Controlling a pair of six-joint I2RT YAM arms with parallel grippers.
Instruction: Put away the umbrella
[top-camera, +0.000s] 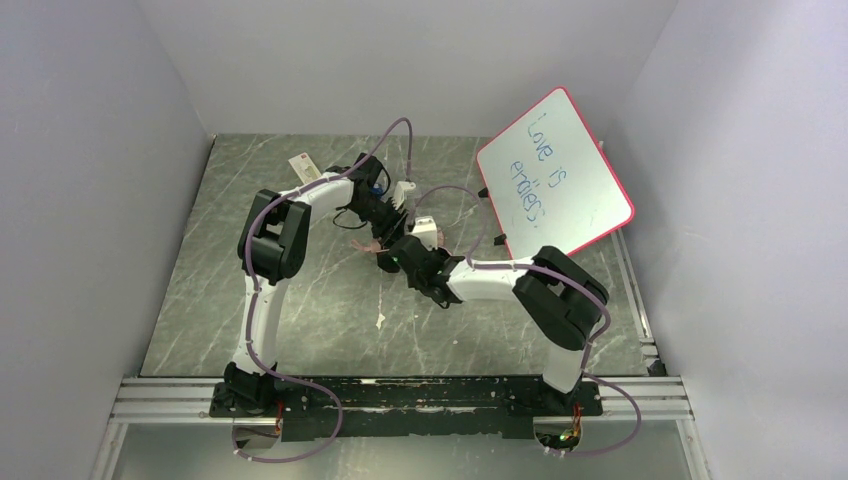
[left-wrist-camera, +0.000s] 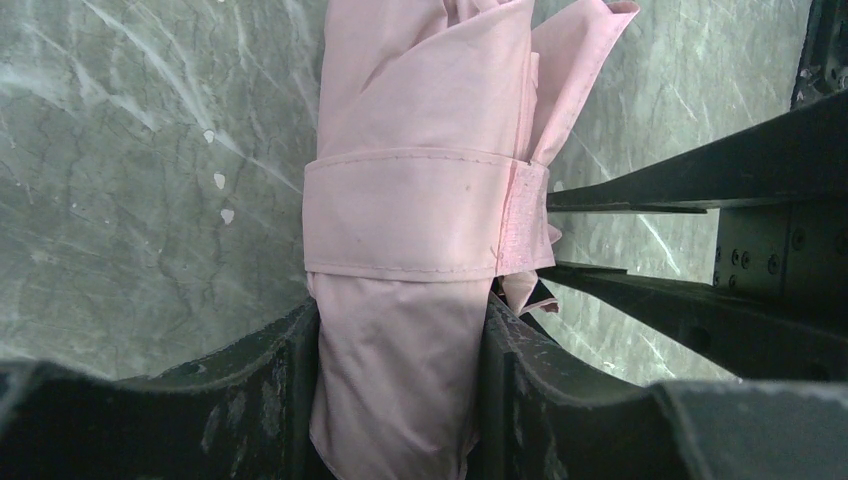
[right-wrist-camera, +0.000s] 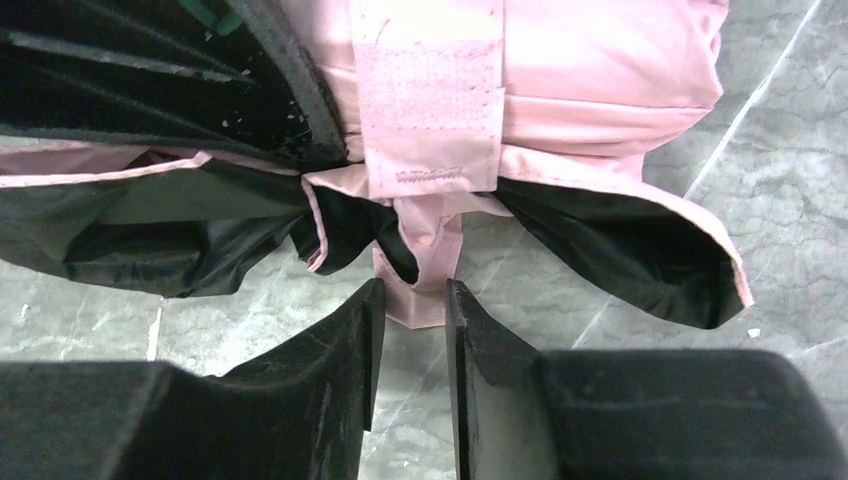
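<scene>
The umbrella (left-wrist-camera: 420, 200) is folded into a pale pink bundle with a strap (left-wrist-camera: 410, 215) wrapped round it. My left gripper (left-wrist-camera: 400, 350) is shut on its lower part, one finger on each side. In the right wrist view the umbrella (right-wrist-camera: 600, 80) shows pink fabric with black folds hanging out below, and the strap's fuzzy patch (right-wrist-camera: 425, 120). My right gripper (right-wrist-camera: 415, 300) has its jaws a little apart, with the strap's loose end right at its fingertips. In the top view both grippers meet at mid-table, left (top-camera: 385, 215) and right (top-camera: 397, 255), hiding most of the umbrella (top-camera: 366, 243).
A pink-framed whiteboard (top-camera: 555, 175) with blue writing leans at the back right. A small white tag (top-camera: 303, 165) lies at the back left of the marble table (top-camera: 300, 300). A small white scrap (top-camera: 380, 320) lies near the middle. White walls stand on three sides.
</scene>
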